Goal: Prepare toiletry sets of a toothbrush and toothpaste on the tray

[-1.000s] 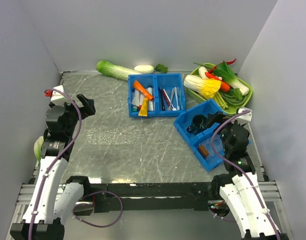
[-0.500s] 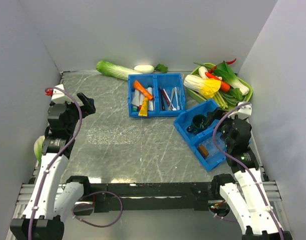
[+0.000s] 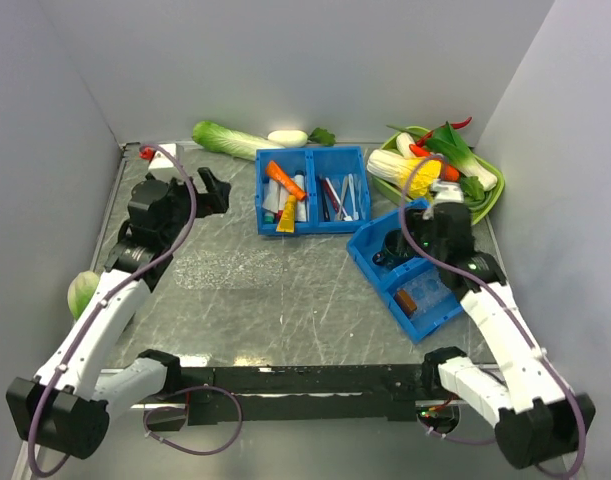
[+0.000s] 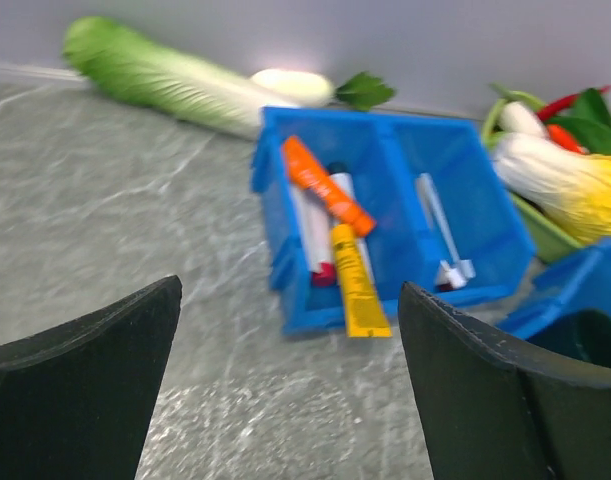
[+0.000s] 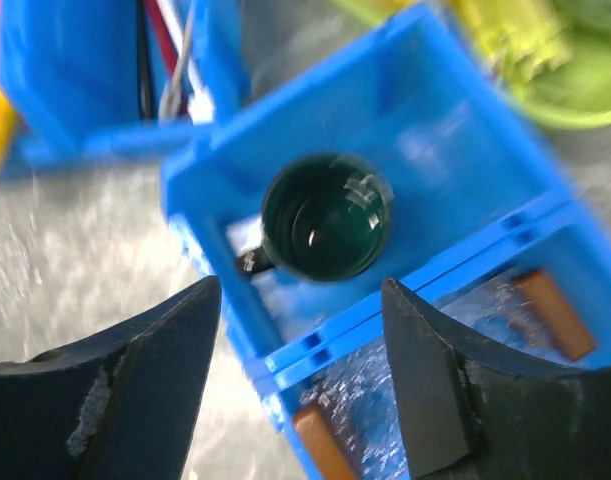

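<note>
- Left gripper (image 4: 290,292): jaws spread wide with nothing between them; it hangs above the table (image 3: 285,305), to the left of the divided blue bin (image 3: 311,229) and facing it.
- Right gripper (image 5: 300,288): jaws apart and holding nothing, poised over the second blue bin (image 3: 373,268), directly above a dark green cup (image 5: 325,217).
- Toothpaste, yellow tube (image 4: 357,285): in the left compartment of the divided bin, with its flat end lying over the near wall.
- Toothpaste, orange tube (image 4: 327,185): same compartment, lying slantwise across several white tubes.
- Toothbrush (image 3: 326,197): a thin dark red stick in the right compartment of the divided bin, beside pale sticks. Finer detail is too small to tell.
- Tray (image 3: 228,270): a faint frosted rectangle flat on the table, nearer the arms than the divided bin and to its left, well apart from both grippers.
- Brown blocks (image 5: 550,312): in the near compartment of the second bin, separated from the cup by a divider.
- Green dish (image 3: 488,203): at the far right corner, heaped with vegetables.
- Napa cabbage (image 4: 155,75): lying along the far wall.
</note>
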You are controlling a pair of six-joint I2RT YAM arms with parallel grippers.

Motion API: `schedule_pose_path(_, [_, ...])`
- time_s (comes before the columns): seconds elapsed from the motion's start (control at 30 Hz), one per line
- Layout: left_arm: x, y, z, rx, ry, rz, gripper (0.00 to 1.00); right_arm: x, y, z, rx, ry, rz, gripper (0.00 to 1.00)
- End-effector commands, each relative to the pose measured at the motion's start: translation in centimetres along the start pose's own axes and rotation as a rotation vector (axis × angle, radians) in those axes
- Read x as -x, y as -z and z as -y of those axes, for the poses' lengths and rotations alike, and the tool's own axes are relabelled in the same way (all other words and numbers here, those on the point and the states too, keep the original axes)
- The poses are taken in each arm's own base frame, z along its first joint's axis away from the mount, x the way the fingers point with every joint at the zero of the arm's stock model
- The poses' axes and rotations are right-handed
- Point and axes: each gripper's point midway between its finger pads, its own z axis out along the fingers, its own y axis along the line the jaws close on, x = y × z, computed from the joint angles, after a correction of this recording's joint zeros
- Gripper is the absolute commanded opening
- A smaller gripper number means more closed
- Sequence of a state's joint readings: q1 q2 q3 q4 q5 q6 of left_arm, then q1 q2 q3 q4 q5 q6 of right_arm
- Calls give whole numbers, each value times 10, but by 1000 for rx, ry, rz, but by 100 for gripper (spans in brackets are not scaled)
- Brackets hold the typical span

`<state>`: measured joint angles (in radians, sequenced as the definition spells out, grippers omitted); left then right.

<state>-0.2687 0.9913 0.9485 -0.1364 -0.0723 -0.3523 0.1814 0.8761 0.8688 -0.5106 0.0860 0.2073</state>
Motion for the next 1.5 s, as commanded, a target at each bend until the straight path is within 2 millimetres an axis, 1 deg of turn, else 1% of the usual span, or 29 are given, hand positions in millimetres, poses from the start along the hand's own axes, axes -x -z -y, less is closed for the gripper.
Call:
schedule_pose_path(0.0, [14, -12, 41, -203, -5, 32, 94, -6, -8, -21, -5, 115, -74, 70])
schedule_pose_path(0.03, [4, -20, 40, -205, -4, 14, 94, -11, -10, -32, 9, 145, -90, 70])
schedule_pose_path(0.07, [-3, -21, 40, -208, 1, -11, 93, -17, -19, -34, -4, 159, -117, 69])
schedule_pose_path(0.1, [-10, -22, 42, -217, -3, -32, 93, -17, -25, -37, -8, 157, -115, 67])
schedule_pose_path(0.13, [-22, -21, 43, -217, -14, -65, 93, -21, -31, -39, -8, 159, -130, 66])
schedule_pose_path(0.17, [-28, -17, 53, -246, -50, -73, 93, -28, -42, -39, -25, 164, -167, 64])
schedule_pose_path(0.2, [-30, -16, 56, -245, -70, -70, 93, -30, -47, -40, -33, 158, -180, 59])
schedule_pose_path(0.23, [-34, -12, 60, -257, -89, -72, 93, -33, -52, -37, -54, 166, -193, 57])
schedule_pose_path(0.27, [-39, -9, 69, -282, -117, -76, 93, -37, -59, -37, -69, 177, -224, 57])
schedule_pose_path(0.37, [-43, -4, 81, -330, -133, -82, 93, -44, -70, -32, -103, 203, -260, 54])
schedule_pose_path(0.53, [-50, 1, 98, -403, -135, -104, 93, -52, -86, -38, -80, 212, -285, 51])
schedule_pose_path(0.63, [-52, 3, 102, -422, -145, -109, 92, -55, -95, -38, -90, 218, -295, 49])
schedule_pose_path(0.67, [-54, 3, 103, -424, -150, -112, 92, -56, -97, -38, -86, 226, -298, 46])
schedule_pose_path(0.83, [-56, 5, 108, -447, -163, -116, 92, -61, -111, -36, -104, 236, -324, 40])
schedule_pose_path(0.93, [-57, 6, 110, -454, -168, -117, 91, -63, -116, -34, -115, 233, -330, 35])
schedule_pose_path(1.13, [-62, 6, 113, -467, -177, -130, 91, -70, -121, -33, -110, 226, -348, 20])
schedule_pose_path(1.17, [-64, 6, 114, -472, -179, -134, 91, -70, -121, -31, -112, 218, -350, 13])
schedule_pose_path(1.27, [-69, 9, 119, -503, -184, -148, 91, -65, -117, -29, -117, 211, -334, 1])
schedule_pose_path(1.3, [-71, 10, 121, -512, -185, -154, 91, -61, -114, -29, -116, 209, -322, 0])
schedule_pose_path(1.33, [-68, 11, 128, -544, -186, -136, 91, -58, -112, -29, -116, 211, -317, 0])
schedule_pose_path(1.37, [-70, 12, 130, -556, -190, -140, 91, -56, -110, -28, -118, 212, -317, 0])
schedule_pose_path(1.4, [-72, 14, 134, -576, -194, -146, 90, -50, -108, -30, -114, 214, -304, 0])
schedule_pose_path(1.47, [-77, 16, 139, -599, -201, -157, 90, -47, -104, -28, -120, 218, -304, 0])
